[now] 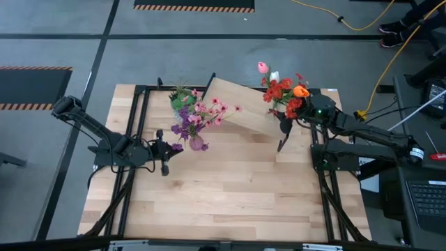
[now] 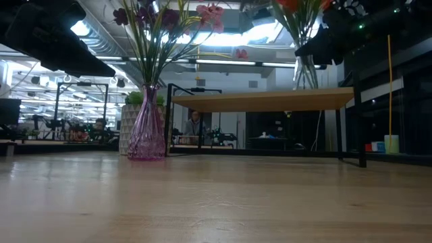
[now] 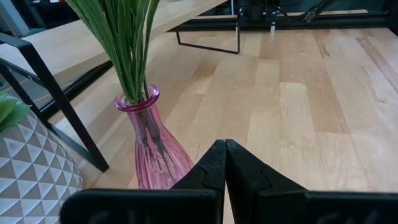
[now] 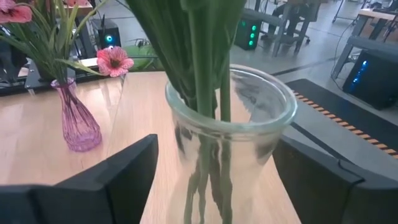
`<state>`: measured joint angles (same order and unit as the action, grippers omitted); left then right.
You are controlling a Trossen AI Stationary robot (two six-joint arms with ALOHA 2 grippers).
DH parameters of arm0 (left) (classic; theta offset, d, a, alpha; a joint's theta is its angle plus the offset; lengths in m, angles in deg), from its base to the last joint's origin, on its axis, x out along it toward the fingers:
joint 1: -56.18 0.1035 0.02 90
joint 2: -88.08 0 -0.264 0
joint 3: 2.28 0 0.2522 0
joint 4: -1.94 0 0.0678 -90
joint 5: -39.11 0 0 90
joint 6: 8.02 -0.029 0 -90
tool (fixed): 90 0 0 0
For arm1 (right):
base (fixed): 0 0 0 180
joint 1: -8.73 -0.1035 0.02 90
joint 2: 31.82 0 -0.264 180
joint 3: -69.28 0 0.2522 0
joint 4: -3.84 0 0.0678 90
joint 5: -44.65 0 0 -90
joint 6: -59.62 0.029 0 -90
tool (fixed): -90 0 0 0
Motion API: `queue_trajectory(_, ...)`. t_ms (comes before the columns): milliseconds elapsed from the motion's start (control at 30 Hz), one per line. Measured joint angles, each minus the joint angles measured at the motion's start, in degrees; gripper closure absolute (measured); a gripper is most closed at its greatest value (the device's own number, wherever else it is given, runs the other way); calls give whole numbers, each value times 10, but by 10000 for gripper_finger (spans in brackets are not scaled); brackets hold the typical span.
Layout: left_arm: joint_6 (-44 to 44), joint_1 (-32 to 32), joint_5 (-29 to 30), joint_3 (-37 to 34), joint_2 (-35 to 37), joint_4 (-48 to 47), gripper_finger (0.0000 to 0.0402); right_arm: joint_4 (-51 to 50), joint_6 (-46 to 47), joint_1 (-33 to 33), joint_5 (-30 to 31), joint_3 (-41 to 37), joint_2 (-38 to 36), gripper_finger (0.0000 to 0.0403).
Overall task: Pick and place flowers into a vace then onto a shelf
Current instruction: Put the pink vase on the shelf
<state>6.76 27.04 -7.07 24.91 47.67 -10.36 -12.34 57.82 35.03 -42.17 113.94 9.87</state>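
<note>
A clear glass vase (image 4: 230,143) of red, orange, pink and white flowers (image 1: 282,90) stands on the light wooden shelf (image 1: 240,111), by its base on the board (image 2: 263,100). My right gripper (image 4: 217,149) is open, with one finger on either side of this vase. A pink glass vase (image 1: 197,143) of pink and purple flowers (image 1: 198,115) stands on the table beside the shelf. My left gripper (image 1: 165,150) is shut and empty, just left of the pink vase (image 3: 152,149). My right gripper comes level at the clear vase's upper body, one finger (image 4: 124,168) on each side. A strip of wood shows between this finger and the glass. Whether the other finger (image 4: 311,180) touches the wall, I cannot tell.
A white patterned pot (image 3: 31,168) with a spiky green plant (image 1: 182,97) stands behind the pink vase, by the shelf's black legs (image 3: 56,99). The table's near half (image 1: 230,195) is bare wood. A person (image 2: 194,125) sits in the room beyond.
</note>
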Motion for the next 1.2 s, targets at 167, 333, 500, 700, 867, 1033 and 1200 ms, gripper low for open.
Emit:
queue_trajectory(167, 0, 0, 0, 0, 0, 0, 397, -4, 0, 0, 1, 0, -7, 86)
queue_trajectory(333, 0, 0, 0, 0, 0, 0, 397, -40, 2, 0, 2, 7, -32, 85)
queue_trajectory(500, 0, 0, 0, 0, 0, 0, 399, -154, 34, -1, 2, 48, -52, 85)
queue_trajectory(700, -10, 0, 0, 0, 0, 0, 391, -214, 59, -17, 32, 80, -68, 97)
queue_trajectory(867, -10, 0, 1, 0, 0, 0, 373, -250, 68, -36, 55, 97, -74, 152)
queue_trajectory(1033, -5, 0, 44, 0, 0, 0, 338, -262, 95, -72, 55, 97, -73, 246)
queue_trajectory(1200, 19, 0, 108, 0, 0, 0, 293, -253, 92, -125, 55, 97, -72, 373)
